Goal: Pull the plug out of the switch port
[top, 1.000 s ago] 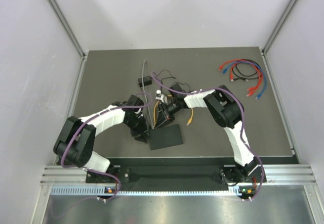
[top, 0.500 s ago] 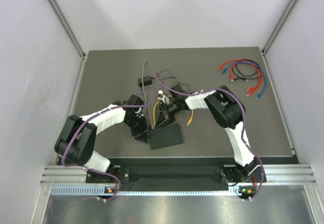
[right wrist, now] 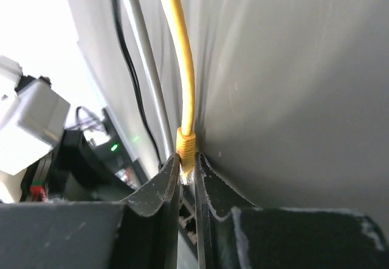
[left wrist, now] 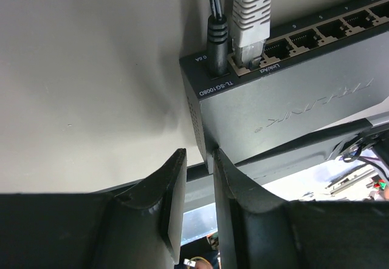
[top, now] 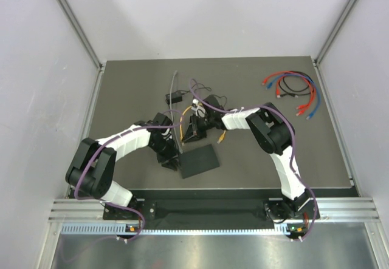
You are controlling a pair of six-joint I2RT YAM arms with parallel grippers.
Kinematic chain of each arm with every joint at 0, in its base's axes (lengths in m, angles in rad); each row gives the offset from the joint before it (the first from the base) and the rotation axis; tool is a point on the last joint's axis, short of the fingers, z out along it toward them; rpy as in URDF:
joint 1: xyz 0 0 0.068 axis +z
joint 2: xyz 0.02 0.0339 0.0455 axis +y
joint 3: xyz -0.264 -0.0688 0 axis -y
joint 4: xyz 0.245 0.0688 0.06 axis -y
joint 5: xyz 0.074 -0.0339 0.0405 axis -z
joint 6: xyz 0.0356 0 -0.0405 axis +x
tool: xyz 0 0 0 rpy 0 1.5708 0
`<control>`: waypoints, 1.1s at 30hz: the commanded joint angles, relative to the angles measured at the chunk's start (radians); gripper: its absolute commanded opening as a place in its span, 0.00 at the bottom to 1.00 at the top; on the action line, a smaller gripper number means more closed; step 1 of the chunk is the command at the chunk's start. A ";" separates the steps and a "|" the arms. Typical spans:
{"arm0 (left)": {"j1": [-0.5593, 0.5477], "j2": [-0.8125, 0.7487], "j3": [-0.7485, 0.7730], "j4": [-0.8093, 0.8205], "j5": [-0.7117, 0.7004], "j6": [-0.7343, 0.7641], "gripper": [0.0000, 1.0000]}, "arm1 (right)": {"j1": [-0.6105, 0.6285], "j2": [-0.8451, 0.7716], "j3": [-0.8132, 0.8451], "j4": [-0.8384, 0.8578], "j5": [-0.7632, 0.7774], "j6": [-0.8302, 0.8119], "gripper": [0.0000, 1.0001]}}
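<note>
The black switch (top: 199,161) lies flat on the mat near the front. In the left wrist view the switch (left wrist: 292,105) shows its row of sockets, with a grey plug (left wrist: 250,11) and a black power plug (left wrist: 217,38) still in it. My left gripper (top: 172,161) is closed on the switch's left corner (left wrist: 199,160). My right gripper (top: 188,138) is shut on a yellow plug (right wrist: 186,146), a little beyond the switch's socket edge. The plug's clear tip shows between the jaws, out of the sockets. Its yellow cable (right wrist: 179,50) runs away from the fingers.
A bundle of red, blue and black cables (top: 295,90) lies at the back right. A small black adapter (top: 174,97) with thin black wire and a grey cable (top: 175,81) lie behind the switch. The yellow cable's other end (top: 220,138) rests right of my right gripper.
My right gripper has moved back from the switch's socket edge with the yellow plug in it, and the yellow cable shifted with it. My left gripper stayed on the switch.
</note>
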 commanded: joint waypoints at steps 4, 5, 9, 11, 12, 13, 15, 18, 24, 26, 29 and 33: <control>-0.005 0.015 0.006 0.006 -0.035 0.034 0.29 | -0.023 -0.061 0.010 -0.051 0.120 -0.116 0.00; -0.005 0.018 0.006 0.006 -0.033 0.036 0.29 | -0.028 -0.067 0.005 -0.009 0.116 -0.095 0.00; -0.005 0.005 0.008 0.013 -0.021 0.040 0.29 | -0.033 -0.086 0.057 -0.009 0.073 -0.065 0.00; -0.007 -0.001 0.008 0.020 -0.015 0.045 0.29 | -0.034 -0.125 0.076 -0.026 0.073 -0.058 0.00; -0.007 -0.011 0.011 0.026 -0.012 0.047 0.29 | -0.034 -0.141 0.079 -0.032 0.073 -0.058 0.00; -0.007 -0.015 0.011 0.029 -0.007 0.051 0.29 | -0.036 -0.171 0.080 -0.040 0.073 -0.056 0.00; -0.007 -0.029 0.019 0.031 -0.005 0.054 0.29 | -0.036 -0.205 0.077 -0.066 0.061 -0.048 0.00; -0.005 -0.044 0.028 0.033 -0.005 0.062 0.29 | -0.039 -0.265 0.035 -0.029 0.010 -0.004 0.00; -0.002 -0.038 0.048 0.045 0.005 0.065 0.29 | -0.083 -0.319 -0.012 0.167 -0.112 0.065 0.00; -0.002 -0.034 0.048 0.057 0.018 0.064 0.29 | -0.112 -0.298 0.005 0.287 -0.142 0.094 0.00; -0.002 -0.027 0.052 0.060 0.022 0.065 0.29 | -0.140 -0.229 0.148 0.171 -0.199 -0.032 0.00; -0.002 -0.047 0.049 0.056 0.015 0.064 0.29 | -0.161 -0.131 0.376 -0.116 -0.191 -0.238 0.00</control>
